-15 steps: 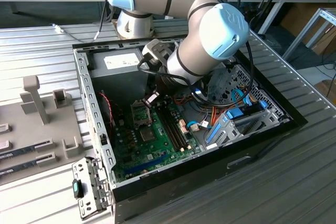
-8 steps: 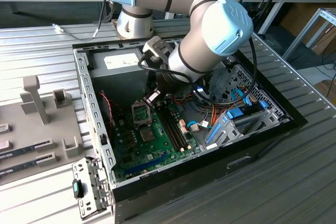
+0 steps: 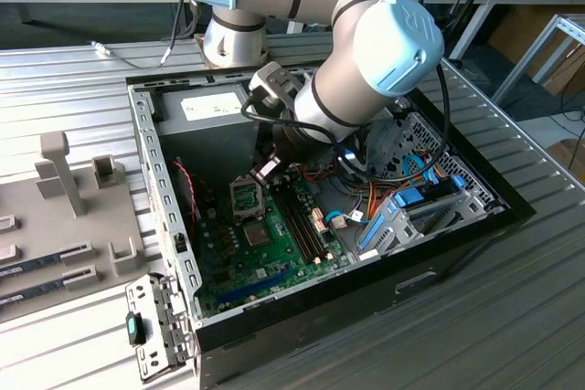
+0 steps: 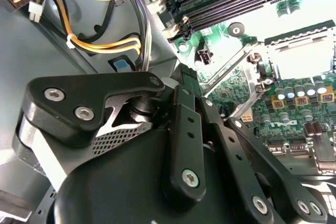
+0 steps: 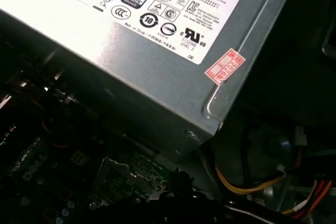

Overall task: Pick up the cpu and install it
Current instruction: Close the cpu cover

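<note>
At the exterior view's left, a grey tray (image 3: 37,198) is seen with its posts and slots, evidently shaped so parts are kept in known places; two memory sticks (image 3: 55,278) are counted lying in it. Next, one case (image 3: 151,180) is laid on its side with the cover off, so the one green board (image 3: 228,262) can be reached from above. One power supply (image 3: 206,107) is fixed at the far end, and its labelled side is shown close up in the first wrist view (image 5: 157,77). One socket (image 3: 245,198) is seen on the board; in the second wrist view its frame (image 4: 302,51) is swung open, presumably to take a chip. The gripper (image 3: 269,171) is hung beside the socket, reaching down into the case. Whether it is clamped on anything cannot be told. The cpu cannot be picked out for certain, in the socket or at the gripper. One arm (image 3: 366,70) is bent over the case, and one blue drive cage (image 3: 402,216) is seen at the right.
</note>
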Robot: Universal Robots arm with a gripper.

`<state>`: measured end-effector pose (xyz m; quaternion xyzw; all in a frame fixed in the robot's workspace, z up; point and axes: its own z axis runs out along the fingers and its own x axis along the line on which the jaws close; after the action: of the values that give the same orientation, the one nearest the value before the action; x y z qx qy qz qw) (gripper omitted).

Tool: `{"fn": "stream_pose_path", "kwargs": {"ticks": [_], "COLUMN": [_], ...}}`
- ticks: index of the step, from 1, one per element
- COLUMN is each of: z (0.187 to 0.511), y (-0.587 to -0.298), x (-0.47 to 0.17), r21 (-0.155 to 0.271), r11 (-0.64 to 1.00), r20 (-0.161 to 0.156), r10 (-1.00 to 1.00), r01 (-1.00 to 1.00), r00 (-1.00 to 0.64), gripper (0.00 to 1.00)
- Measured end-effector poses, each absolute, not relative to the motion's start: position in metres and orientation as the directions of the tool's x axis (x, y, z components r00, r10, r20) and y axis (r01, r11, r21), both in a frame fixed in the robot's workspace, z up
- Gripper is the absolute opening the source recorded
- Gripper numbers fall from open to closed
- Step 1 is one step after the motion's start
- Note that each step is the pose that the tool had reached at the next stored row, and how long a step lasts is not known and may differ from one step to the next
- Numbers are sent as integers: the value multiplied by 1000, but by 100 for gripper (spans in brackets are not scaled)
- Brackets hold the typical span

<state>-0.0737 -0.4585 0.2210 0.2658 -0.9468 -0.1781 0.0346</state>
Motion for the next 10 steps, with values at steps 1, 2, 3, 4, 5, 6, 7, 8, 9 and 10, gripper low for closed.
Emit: {"fn": "stream_pose_path", "kwargs": {"ticks": [1,2,3,4,5,6,7,8,9,10], "z": [222,223,224,224,224,224,225,225,226,227], "y": [-458,-458,-458,-458,-458,-459,-459,-459,-459,-459], "x": [-74,-74,-74,-74,-74,-74,-74,-74,-74,-74], "r21": [356,356,356,356,356,356,356,355,355,356], "r11": [795,795,795,795,795,795,795,795,795,794], "r20": [-29,-29,-29,-29,-30,-29,-29,-29,-29,-29], "r10": [-516,-516,-516,-516,-516,-516,-517,-517,-517,-518], "r01": [-491,-491,-491,-492,-492,-492,-492,-492,-492,-493], "r00": [-856,-856,-856,-856,-856,-856,-856,-856,-855,-855], "gripper": [11,11,11,11,11,11,11,11,11,11]}}
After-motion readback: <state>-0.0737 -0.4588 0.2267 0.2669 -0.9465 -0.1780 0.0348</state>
